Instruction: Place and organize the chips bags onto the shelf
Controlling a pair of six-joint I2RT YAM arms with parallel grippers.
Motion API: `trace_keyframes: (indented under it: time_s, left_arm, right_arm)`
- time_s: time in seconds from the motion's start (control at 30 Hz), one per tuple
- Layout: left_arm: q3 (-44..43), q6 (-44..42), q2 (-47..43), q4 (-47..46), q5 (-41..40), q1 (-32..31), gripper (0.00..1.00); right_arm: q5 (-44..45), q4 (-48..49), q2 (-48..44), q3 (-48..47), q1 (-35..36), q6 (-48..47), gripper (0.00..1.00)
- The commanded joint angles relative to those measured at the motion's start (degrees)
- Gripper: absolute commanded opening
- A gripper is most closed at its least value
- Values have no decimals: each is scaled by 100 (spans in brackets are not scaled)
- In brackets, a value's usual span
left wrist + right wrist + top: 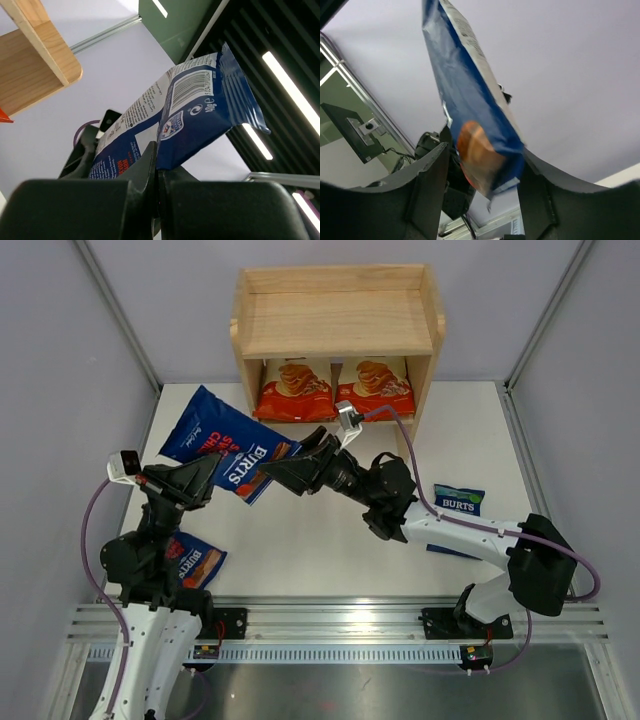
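A dark blue Burts chips bag hangs in the air left of the shelf. My left gripper is shut on one of its edges, and the pinch shows at the closed fingers. My right gripper has its fingers on either side of the bag's other end. Its jaws stand apart around that end, with a gap at the left finger. Two cream-and-orange chips bags stand on the lower tier.
Another blue Burts bag lies on the table under my left arm. A blue Burts bag lies at the right beside my right arm. The shelf's top tier holds nothing. Frame posts stand at both sides.
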State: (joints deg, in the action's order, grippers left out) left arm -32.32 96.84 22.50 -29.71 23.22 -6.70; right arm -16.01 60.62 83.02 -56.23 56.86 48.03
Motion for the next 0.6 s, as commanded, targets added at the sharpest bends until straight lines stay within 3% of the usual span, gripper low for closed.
trace_keyframes:
  time_s: [0.0, 0.2, 0.3, 0.33, 0.47, 0.57]
  left_arm:
    - [172, 441, -97, -78, -362, -24, 0]
    - [506, 547, -114, -157, -511, -24, 1]
    - [507, 293, -115, -19, -556, -24, 31]
    - [420, 109, -114, 201, -547, -24, 58]
    - [-622, -1647, -27, 1772, -660, -24, 85]
    - [-1196, -2861, -9, 3345, -993, -24, 92]
  right_arm:
    - [-68, 573, 161, -424, 62, 189, 53]
    - [-69, 618, 21, -240, 71, 277, 31]
    - [184, 103, -268, -126, 62, 216, 24]
    - [308, -110, -356, -99, 71, 207, 21]
    - [1116, -1715, -961, -160, 62, 163, 17]
    - [2265, -3121, -1366, -406, -61, 355, 17]
